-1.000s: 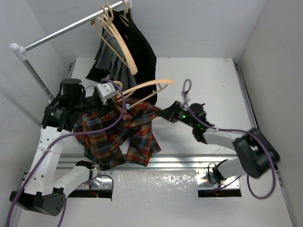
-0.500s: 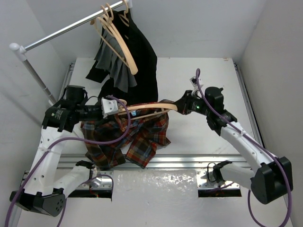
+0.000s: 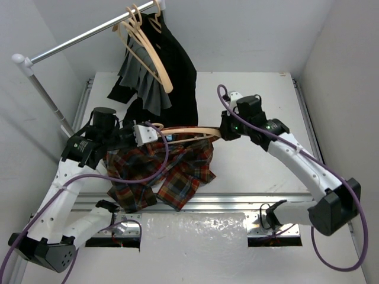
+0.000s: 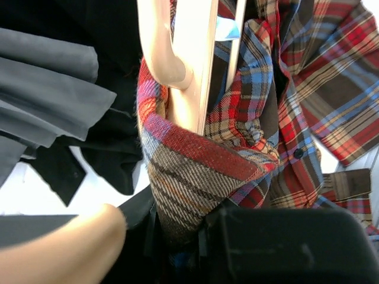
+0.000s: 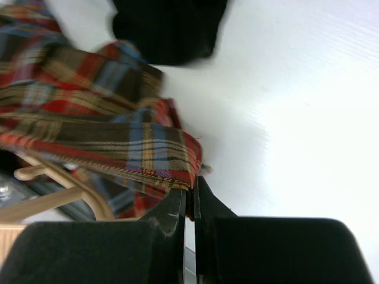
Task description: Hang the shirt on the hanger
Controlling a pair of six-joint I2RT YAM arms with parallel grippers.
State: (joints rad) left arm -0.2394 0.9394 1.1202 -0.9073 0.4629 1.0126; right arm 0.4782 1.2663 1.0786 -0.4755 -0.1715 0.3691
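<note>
The plaid shirt (image 3: 172,168) hangs bunched below the tan hanger (image 3: 189,131), which is held level above the table between both arms. My left gripper (image 3: 145,135) is at the hanger's left end. In the left wrist view it (image 4: 177,236) is shut on a fold of the shirt (image 4: 237,118), and the hanger (image 4: 183,65) runs down into that fold. My right gripper (image 3: 225,133) is at the hanger's right end. In the right wrist view it (image 5: 189,195) is shut on the shirt's edge (image 5: 106,142), with the hanger (image 5: 59,198) just left of it.
A clothes rail (image 3: 77,38) at the back left carries spare tan hangers (image 3: 145,50), a black garment (image 3: 177,71) and a grey garment (image 3: 139,83), which hang just behind the shirt. White walls close in both sides. A metal rail (image 3: 237,201) runs along the table's near edge.
The right gripper has risen a little with the shirt's edge, and its arm has swung up and back. The hanger has dropped from tilted to level. The shirt now spreads further right under it.
</note>
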